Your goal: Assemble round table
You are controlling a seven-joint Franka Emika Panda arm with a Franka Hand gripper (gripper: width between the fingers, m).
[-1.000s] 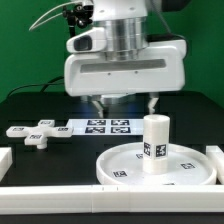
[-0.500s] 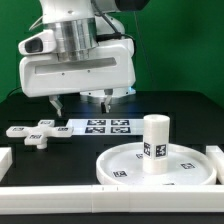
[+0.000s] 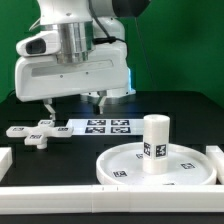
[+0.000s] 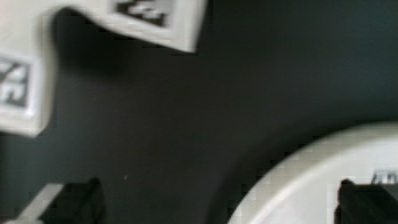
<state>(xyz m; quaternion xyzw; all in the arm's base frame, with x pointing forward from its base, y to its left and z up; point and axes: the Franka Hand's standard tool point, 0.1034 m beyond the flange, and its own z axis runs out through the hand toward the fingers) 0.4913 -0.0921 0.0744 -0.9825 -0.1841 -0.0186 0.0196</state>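
Observation:
The large rimmed round disc (image 3: 125,165) lies on the black table at the exterior view's front right. The short cylinder leg (image 3: 154,143) stands upright on its middle. The cross-shaped foot (image 3: 35,132) lies flat at the exterior view's left. My gripper (image 3: 73,104) hangs open and empty above the table, between the foot and the disc. In the wrist view the gripper (image 4: 222,205) is open over bare black table, with the disc's rim (image 4: 329,175) by one fingertip (image 4: 377,198).
The marker board (image 3: 105,126) lies behind the disc, and the foot's tagged arms show in the wrist view (image 4: 157,20). Straight white border bars run along the front (image 3: 90,200), left (image 3: 5,158) and right (image 3: 215,155). A tagged white piece (image 4: 15,85) is blurred.
My arm has swung from above the disc toward the exterior view's left, and in the last half second it has shifted a little further. The parts have not moved.

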